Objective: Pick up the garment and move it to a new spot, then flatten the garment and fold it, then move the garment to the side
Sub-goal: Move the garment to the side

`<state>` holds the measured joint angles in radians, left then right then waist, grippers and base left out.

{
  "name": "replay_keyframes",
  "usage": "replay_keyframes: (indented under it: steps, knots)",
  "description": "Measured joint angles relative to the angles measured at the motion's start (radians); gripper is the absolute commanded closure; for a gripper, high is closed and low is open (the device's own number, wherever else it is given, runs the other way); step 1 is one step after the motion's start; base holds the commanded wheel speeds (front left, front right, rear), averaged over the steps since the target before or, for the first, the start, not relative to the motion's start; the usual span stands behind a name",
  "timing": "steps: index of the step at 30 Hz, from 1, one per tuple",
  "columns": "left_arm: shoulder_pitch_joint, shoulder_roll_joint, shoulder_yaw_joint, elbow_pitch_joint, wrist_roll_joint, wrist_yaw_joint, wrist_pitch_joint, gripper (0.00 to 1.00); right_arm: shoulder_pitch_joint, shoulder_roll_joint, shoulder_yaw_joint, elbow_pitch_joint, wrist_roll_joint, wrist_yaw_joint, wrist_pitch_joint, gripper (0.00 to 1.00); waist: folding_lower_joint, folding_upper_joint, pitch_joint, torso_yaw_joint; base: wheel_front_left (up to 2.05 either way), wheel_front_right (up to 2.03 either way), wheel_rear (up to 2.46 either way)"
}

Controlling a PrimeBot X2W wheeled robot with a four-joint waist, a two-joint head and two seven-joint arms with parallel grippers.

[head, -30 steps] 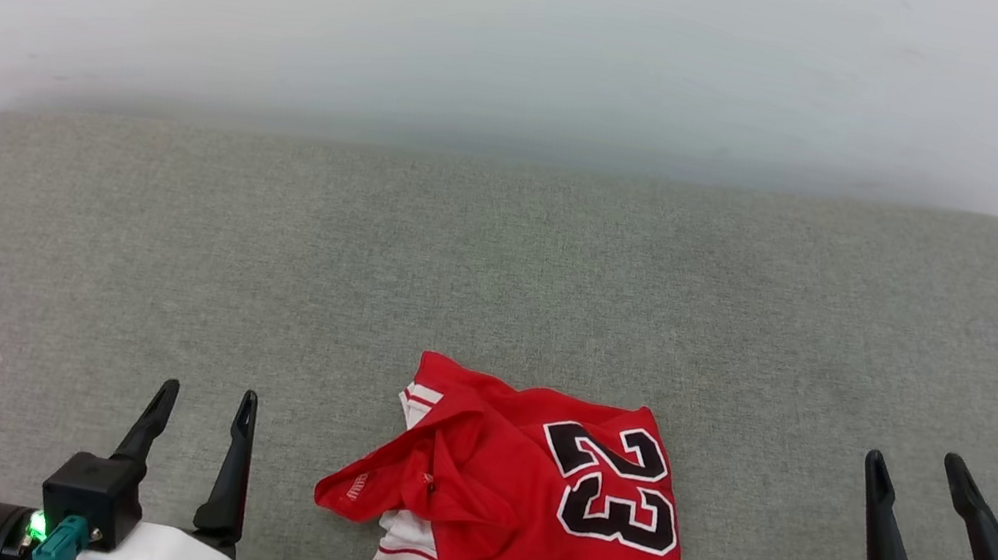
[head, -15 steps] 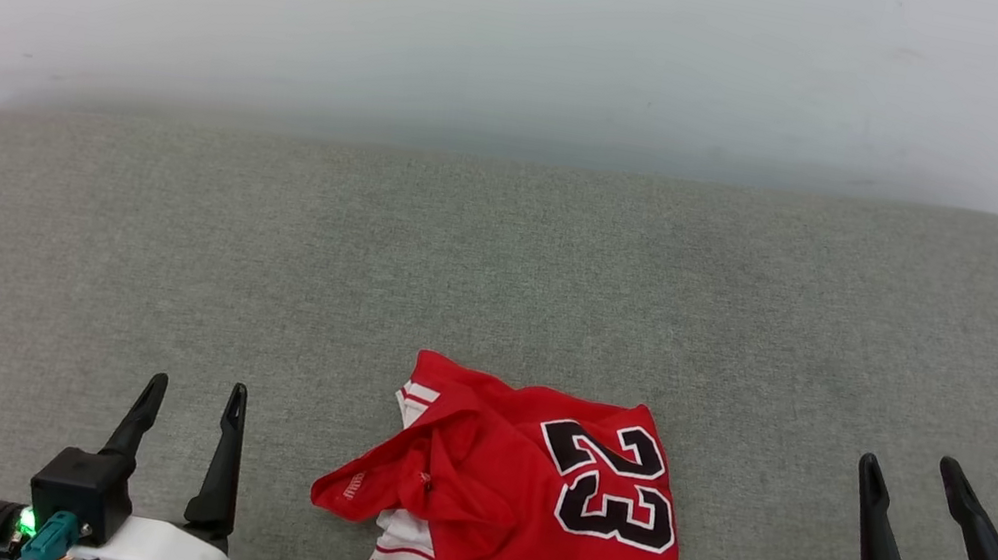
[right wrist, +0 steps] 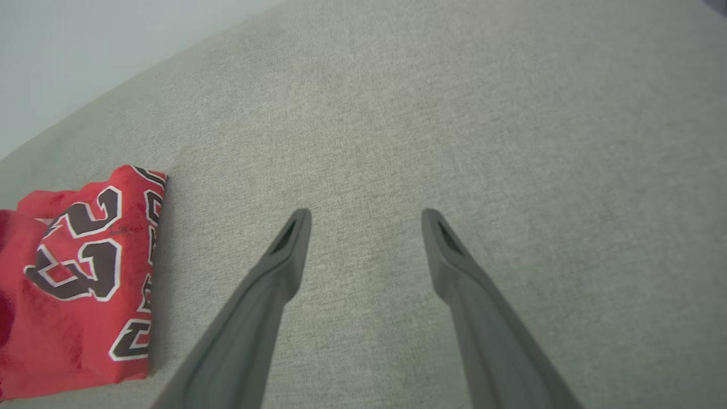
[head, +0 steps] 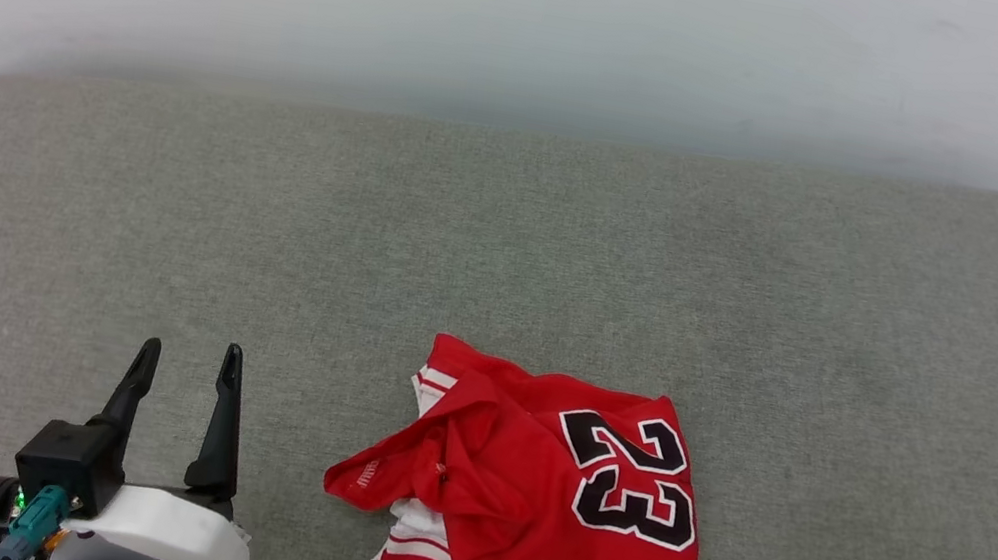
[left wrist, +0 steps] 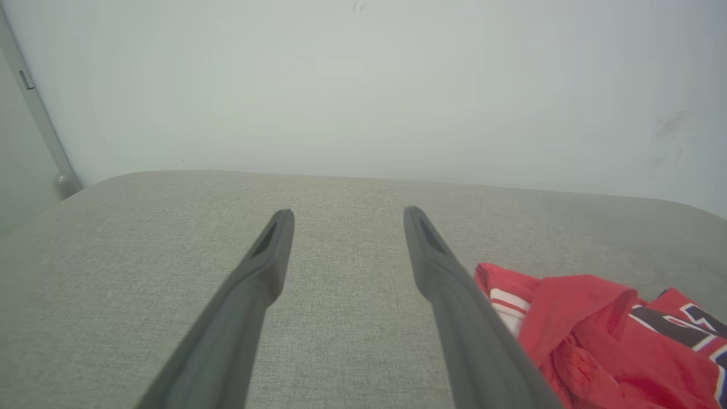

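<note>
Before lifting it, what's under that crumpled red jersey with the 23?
Grey fabric cushion shows around the red jersey; white striped trim peeks from under its top fold. The rest is covered.

Garment (head: 520,517): red, black "23" outlined white, red-white striped trim at its left. Surface (head: 504,250): grey-green woven fabric. Far wall (head: 543,14): off-white. Gripper fingers (head: 223,416): black.

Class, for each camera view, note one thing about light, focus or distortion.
Head view: soft, even light, garment print sharp. Left wrist view: left hand looms large, stretched by the wide lens. Right wrist view: garment's near folds slightly blurred, no glare.
</note>
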<state>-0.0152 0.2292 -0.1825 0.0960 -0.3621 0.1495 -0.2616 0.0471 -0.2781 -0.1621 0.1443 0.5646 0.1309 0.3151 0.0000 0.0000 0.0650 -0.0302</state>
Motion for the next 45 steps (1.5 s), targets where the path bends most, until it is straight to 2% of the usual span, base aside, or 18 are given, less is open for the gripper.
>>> replay_keyframes:
  steps: [5,12,18,24,25,26,27,28,33,36,41,45]
  knots:
    - [-0.024,-0.026,0.004,-0.004,0.007,-0.012,-0.001,0.00,-0.049,-0.024,-0.047,0.109,0.174,0.000,0.176,0.00,0.0000,0.0000,0.023,0.034,0.00,0.00,0.00]
    - [-0.071,-0.060,0.010,-0.001,0.033,-0.035,-0.001,0.00,-0.157,0.046,-0.014,0.168,0.449,0.000,0.410,0.00,0.0000,0.0000,0.080,0.086,0.00,0.00,0.00]
    - [-0.099,-0.083,0.017,0.002,0.056,-0.058,-0.001,0.00,-0.241,0.107,0.000,0.229,0.619,0.000,0.516,0.00,0.0001,0.0000,0.132,0.134,0.00,0.00,0.00]
    - [-0.114,-0.095,0.031,0.009,0.070,-0.072,-0.001,0.00,-0.294,0.129,0.036,0.285,0.670,0.000,0.577,0.00,0.0000,0.0000,0.160,0.170,0.00,0.00,0.00]
    - [-0.114,-0.098,0.034,0.011,0.073,-0.077,-0.001,0.00,-0.299,0.131,0.046,0.290,0.672,0.000,0.580,0.07,0.0000,0.0000,0.162,0.173,0.00,0.00,0.00]
    - [-0.114,-0.099,0.036,0.012,0.077,-0.079,-0.001,0.00,-0.303,0.131,0.054,0.295,0.669,0.000,0.580,0.58,0.0000,0.0000,0.163,0.175,0.00,0.00,0.00]
    - [-0.115,-0.102,0.038,0.014,0.077,-0.080,-0.001,0.00,-0.307,0.131,0.063,0.299,0.666,0.000,0.579,0.89,0.0001,0.0000,0.164,0.177,0.00,0.00,0.00]
    - [-0.116,-0.105,0.040,0.015,0.079,-0.081,-0.001,0.00,-0.312,0.132,0.071,0.303,0.666,0.000,0.577,1.00,0.0001,0.0000,0.163,0.178,0.00,0.00,0.00]
    - [-0.116,-0.111,0.046,0.026,0.095,-0.093,-0.001,0.00,-0.323,0.128,0.132,0.286,0.641,0.001,0.546,1.00,0.0001,0.0000,0.148,0.170,0.00,0.00,0.00]
    - [-0.113,-0.110,0.050,0.035,0.101,-0.099,-0.001,0.00,-0.322,0.103,0.190,0.252,0.594,0.000,0.508,1.00,0.0001,-0.0001,0.130,0.156,0.00,0.00,0.00]
    - [-0.107,-0.098,0.053,0.045,0.113,-0.115,-0.001,0.00,-0.323,0.014,0.303,0.187,0.490,0.000,0.401,1.00,0.0001,0.0000,0.098,0.111,0.00,0.00,0.00]
    - [-0.105,-0.090,0.046,0.055,0.115,-0.127,-0.001,0.00,-0.329,-0.048,0.380,0.182,0.429,0.000,0.326,1.00,0.0001,0.0000,0.078,0.057,0.00,0.00,0.00]
